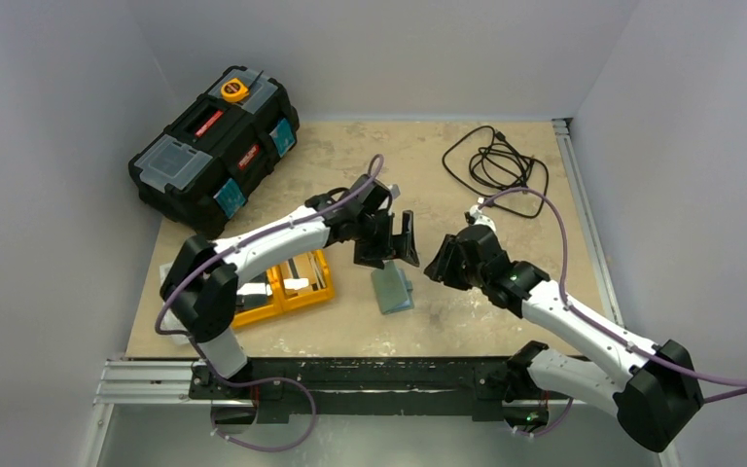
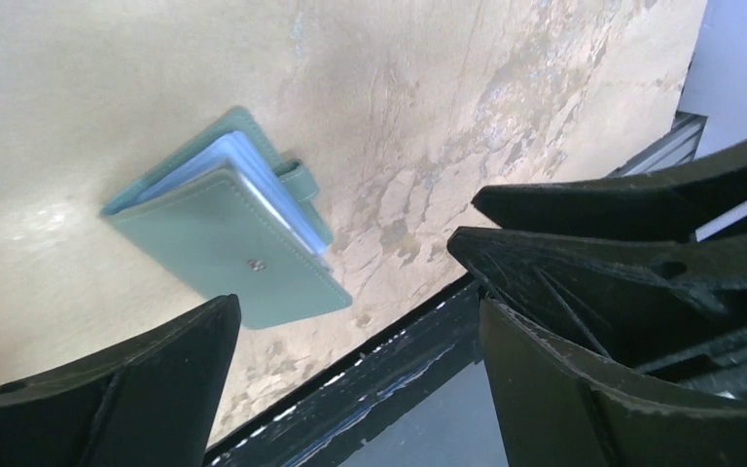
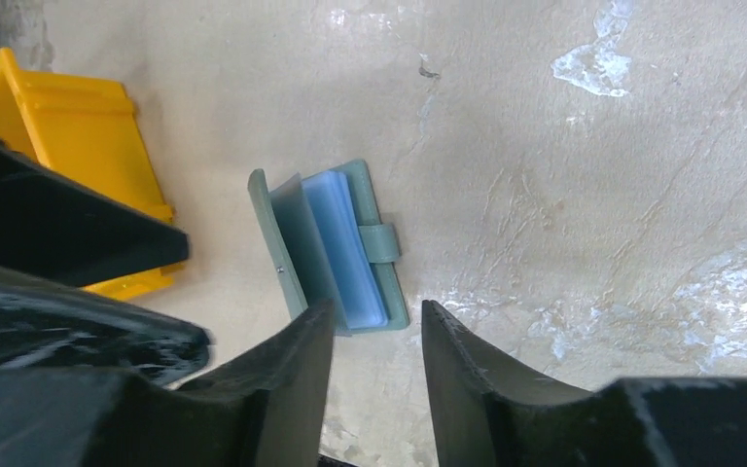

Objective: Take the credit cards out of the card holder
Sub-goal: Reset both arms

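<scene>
The grey-green card holder lies on the table between the two arms, its cover partly lifted over pale blue sleeves. Whether the sleeves hold cards cannot be made out. Flat grey and whitish items seem to lie in the yellow tray. My left gripper hovers just beyond the holder with its jaws wide open and empty; in its wrist view the card holder sits above and left of the left gripper. My right gripper hangs to the right of the holder, open by a narrow gap, holding nothing.
A yellow two-compartment tray stands left of the holder, close to the left arm. A black toolbox sits at the back left and a coiled black cable at the back right. The table's front rail runs along its near edge.
</scene>
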{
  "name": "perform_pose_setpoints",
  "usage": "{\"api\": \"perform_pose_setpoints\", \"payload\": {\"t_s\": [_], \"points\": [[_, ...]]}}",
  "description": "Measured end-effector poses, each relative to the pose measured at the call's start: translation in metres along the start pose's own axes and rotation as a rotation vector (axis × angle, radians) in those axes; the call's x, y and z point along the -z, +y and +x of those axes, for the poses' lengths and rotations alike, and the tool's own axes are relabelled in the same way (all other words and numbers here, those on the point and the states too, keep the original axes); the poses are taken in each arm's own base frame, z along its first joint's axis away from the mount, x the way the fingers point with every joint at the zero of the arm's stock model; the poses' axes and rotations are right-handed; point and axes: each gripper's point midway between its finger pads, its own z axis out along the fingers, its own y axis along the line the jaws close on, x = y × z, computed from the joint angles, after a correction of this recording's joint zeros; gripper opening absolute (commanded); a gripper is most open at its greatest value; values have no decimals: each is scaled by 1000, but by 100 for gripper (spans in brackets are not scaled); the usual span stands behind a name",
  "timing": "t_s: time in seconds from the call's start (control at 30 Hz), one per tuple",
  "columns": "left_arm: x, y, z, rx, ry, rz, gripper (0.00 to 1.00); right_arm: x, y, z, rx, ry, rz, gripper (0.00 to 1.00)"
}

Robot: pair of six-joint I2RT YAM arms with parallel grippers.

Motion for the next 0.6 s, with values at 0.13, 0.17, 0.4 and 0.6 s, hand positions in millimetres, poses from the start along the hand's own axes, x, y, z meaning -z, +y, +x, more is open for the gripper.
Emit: {"api": "perform_pose_setpoints", "payload": {"t_s": [0.13,0.17,0.4,0.6], "points": [[38,1,-14,-40,-98,-19,100,5,6,-6,1,-17,-19,59],[48,0,-18,-47,-127,-20,100,6,9,-8,1,-22,-25,63],[148,10,-39,-88,-401,-63,100,20,36,-35,12,-81,-88,87],[187,48,-33,-70,-509,-177,100,28,54,-53,18,-125,-134,99]]}}
